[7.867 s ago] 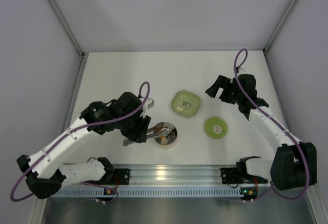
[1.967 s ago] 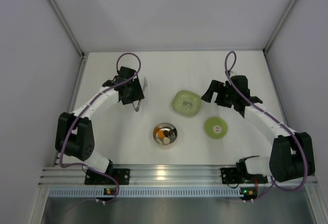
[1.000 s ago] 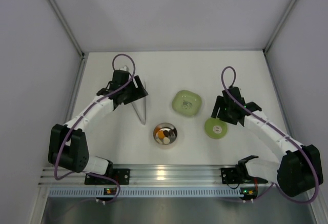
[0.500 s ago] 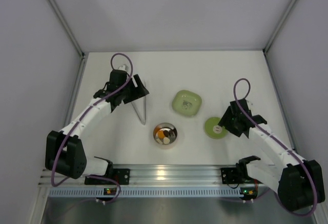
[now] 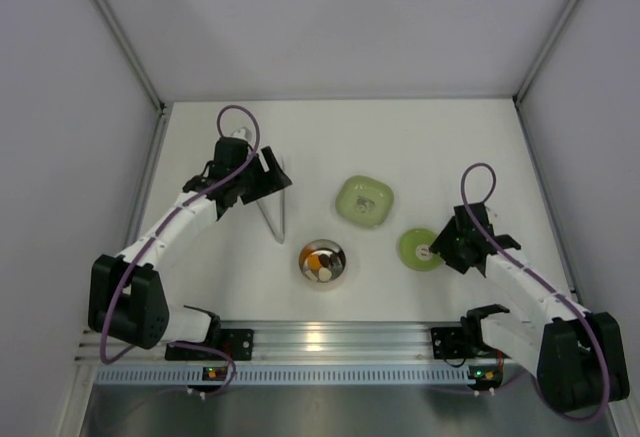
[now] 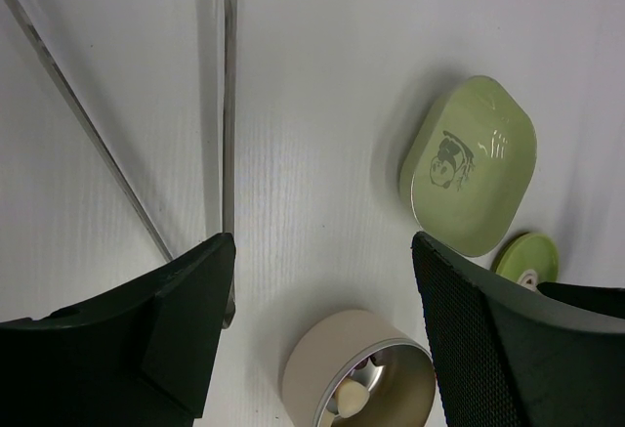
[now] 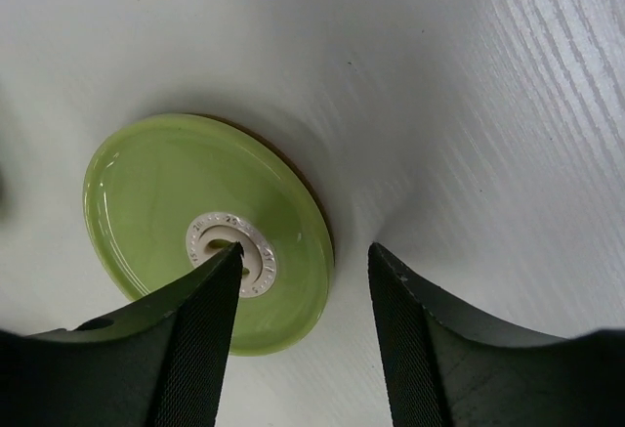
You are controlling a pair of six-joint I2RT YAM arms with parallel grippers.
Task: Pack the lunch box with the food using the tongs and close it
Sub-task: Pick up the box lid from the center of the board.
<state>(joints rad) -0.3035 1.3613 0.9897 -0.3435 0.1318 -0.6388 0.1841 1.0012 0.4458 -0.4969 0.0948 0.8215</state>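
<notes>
My left hand [image 5: 270, 182] hangs over the far left part of the table [image 5: 430, 137]. Its two fingers are spread wide with only bare tabletop between them, so it pinches nothing. The tongs [image 5: 277, 215] lie flat on the table just beside that hand. Their two slim arms run toward the near edge and meet in a narrow point. From my left wrist, that joined end slips under one finger [image 6: 186, 320], and I cannot tell whether they touch. To the right of the tongs' point, by the middle of the near edge, stands the lunch box [image 5: 323, 261]. It is uncovered, and the food [image 5: 320, 262] sits inside it: an orange piece, some dark ones and some whitish ones. Beyond it and a little to the right, toward the middle of the table, sits the pale green dish [image 5: 363, 201], apart from everything else. Right of the lunch box and clear of it, the lid [image 7: 146, 192] lies on the table with its white spot up. My right hand [image 7: 303, 261] is low over the lid's right side with its fingers apart. One finger is above the white spot and the other is past the rim over bare table, so the lid's edge lies between them, unpinched.
</notes>
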